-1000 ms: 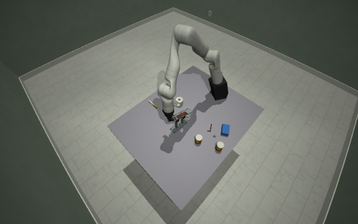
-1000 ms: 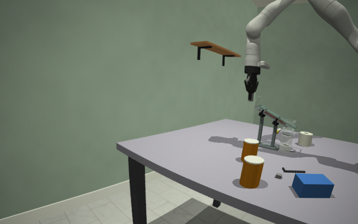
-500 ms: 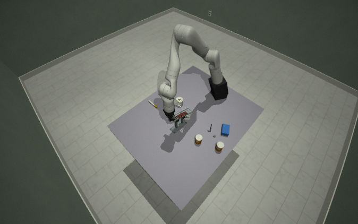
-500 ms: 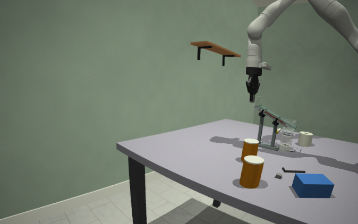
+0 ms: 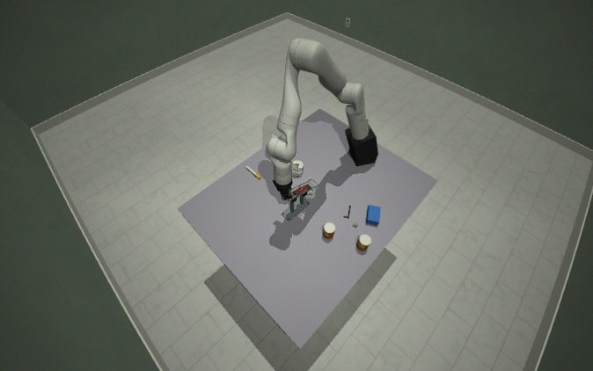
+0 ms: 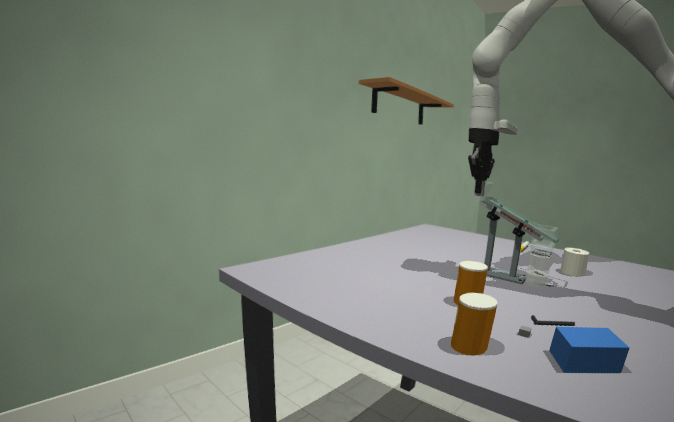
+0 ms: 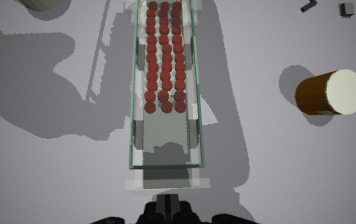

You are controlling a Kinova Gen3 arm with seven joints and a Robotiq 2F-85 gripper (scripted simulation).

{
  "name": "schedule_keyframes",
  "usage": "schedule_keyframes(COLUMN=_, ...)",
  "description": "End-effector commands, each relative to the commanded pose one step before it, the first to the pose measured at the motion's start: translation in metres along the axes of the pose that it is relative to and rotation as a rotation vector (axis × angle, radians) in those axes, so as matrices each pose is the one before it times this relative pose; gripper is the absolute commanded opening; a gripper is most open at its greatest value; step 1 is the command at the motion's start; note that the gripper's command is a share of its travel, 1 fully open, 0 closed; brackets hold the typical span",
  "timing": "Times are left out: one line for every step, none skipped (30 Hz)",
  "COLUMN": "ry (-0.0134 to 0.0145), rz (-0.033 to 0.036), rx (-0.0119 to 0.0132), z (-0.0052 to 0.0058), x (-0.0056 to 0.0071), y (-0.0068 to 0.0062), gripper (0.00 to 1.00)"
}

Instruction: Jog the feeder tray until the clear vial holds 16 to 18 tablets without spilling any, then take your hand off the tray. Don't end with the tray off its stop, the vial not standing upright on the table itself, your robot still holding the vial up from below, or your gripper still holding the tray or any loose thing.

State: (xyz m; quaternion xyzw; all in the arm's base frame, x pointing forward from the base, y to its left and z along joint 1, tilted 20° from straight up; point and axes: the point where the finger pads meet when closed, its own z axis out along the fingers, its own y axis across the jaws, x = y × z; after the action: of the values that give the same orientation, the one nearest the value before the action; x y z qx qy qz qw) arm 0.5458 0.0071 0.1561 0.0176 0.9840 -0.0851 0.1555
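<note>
The feeder tray (image 5: 303, 190) (image 6: 517, 222) (image 7: 167, 157) is a clear-walled chute sloping down on a grey stand (image 6: 492, 245). Rows of red tablets (image 7: 165, 55) fill its lower, far part; the near, high end is bare. The clear vial (image 6: 540, 260) stands on the table under the tray's low end; I cannot tell what is inside it. My gripper (image 5: 287, 198) (image 6: 479, 191) (image 7: 167, 208) is shut and empty. It hangs just above the tray's high end without touching it.
Two orange bottles (image 6: 470, 280) (image 6: 473, 324) (image 7: 325, 92), a blue box (image 5: 373, 214) (image 6: 588, 349), a black key (image 6: 552, 322) and a small grey cube (image 6: 524, 331) lie to the right. A white roll (image 5: 298, 165) (image 6: 574, 261) stands beyond the tray. A yellow pen (image 5: 252, 172) lies on the table's left edge.
</note>
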Motion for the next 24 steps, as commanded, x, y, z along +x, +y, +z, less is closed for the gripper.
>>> schedule_keyframes(ry=0.01669, rz=-0.00248, rx=0.00588, z=-0.00149, x=-0.00408, y=-0.00079, gripper=0.00)
schedule_keyframes(ry=-0.00001, rz=0.00007, rx=0.00002, z=-0.00163, x=-0.00426, y=-0.00001, gripper=0.00)
schedule_keyframes(ry=-0.00001, rz=0.00006, rx=0.00002, z=-0.00156, x=-0.00408, y=-0.00001, gripper=0.00)
schedule_keyframes(ry=0.00000, rz=0.00006, rx=0.00002, z=-0.00139, x=-0.00363, y=-0.00001, gripper=0.00)
schedule_keyframes(ry=0.00000, rz=0.00000, rx=0.00000, z=0.00000, x=0.00000, y=0.00000, gripper=0.00)
schedule_keyframes(ry=0.00000, rz=0.00000, rx=0.00000, z=0.00000, x=0.00000, y=0.00000, gripper=0.00)
schedule_keyframes(ry=0.00000, rz=0.00005, rx=0.00001, z=-0.00113, x=-0.00295, y=-0.00001, gripper=0.00)
schedule_keyframes(ry=-0.00001, rz=0.00004, rx=0.00002, z=-0.00081, x=-0.00213, y=-0.00001, gripper=0.00)
schedule_keyframes(ry=0.00000, rz=0.00002, rx=0.00000, z=-0.00049, x=-0.00129, y=0.00000, gripper=0.00)
schedule_keyframes(ry=-0.00035, rz=0.00010, rx=-0.00009, z=-0.00040, x=-0.00065, y=-0.00002, gripper=0.00)
schedule_keyframes(ry=-0.00102, rz=0.00027, rx=-0.00027, z=-0.00057, x=-0.00038, y=-0.00006, gripper=0.00)
schedule_keyframes(ry=-0.00071, rz=0.00018, rx=-0.00018, z=-0.00037, x=-0.00020, y=-0.00004, gripper=0.00)
schedule_keyframes(ry=-0.00036, rz=0.00009, rx=-0.00009, z=-0.00019, x=-0.00010, y=-0.00002, gripper=0.00)
schedule_keyframes(ry=-0.00016, rz=0.00004, rx=-0.00004, z=-0.00008, x=-0.00005, y=-0.00001, gripper=0.00)
schedule_keyframes(ry=-0.00008, rz=0.00002, rx=-0.00002, z=-0.00004, x=-0.00002, y=0.00000, gripper=0.00)
schedule_keyframes(ry=0.00035, rz=-0.00006, rx=0.00006, z=0.00006, x=0.00021, y=-0.00003, gripper=0.00)
schedule_keyframes(ry=0.00050, rz=-0.00009, rx=0.00009, z=0.00010, x=0.00029, y=-0.00004, gripper=0.00)
schedule_keyframes(ry=0.00061, rz=-0.00010, rx=0.00011, z=0.00015, x=0.00049, y=-0.00005, gripper=0.00)
schedule_keyframes(ry=0.00285, rz=-0.00048, rx=0.00050, z=0.00072, x=0.00249, y=-0.00026, gripper=0.00)
schedule_keyframes(ry=0.00065, rz=-0.00005, rx=0.00003, z=0.00044, x=0.00242, y=-0.00019, gripper=0.00)
schedule_keyframes(ry=-0.01261, rz=0.00016, rx=-0.00513, z=0.00065, x=-0.00107, y=0.00149, gripper=0.00)
schedule_keyframes(ry=0.00000, rz=0.00000, rx=0.00000, z=0.00000, x=0.00000, y=0.00000, gripper=0.00)
schedule_keyframes(ry=0.00000, rz=0.00000, rx=0.00000, z=0.00000, x=0.00000, y=0.00000, gripper=0.00)
schedule_keyframes(ry=0.00003, rz=-0.00005, rx=-0.00009, z=0.00142, x=0.00386, y=0.00002, gripper=0.00)
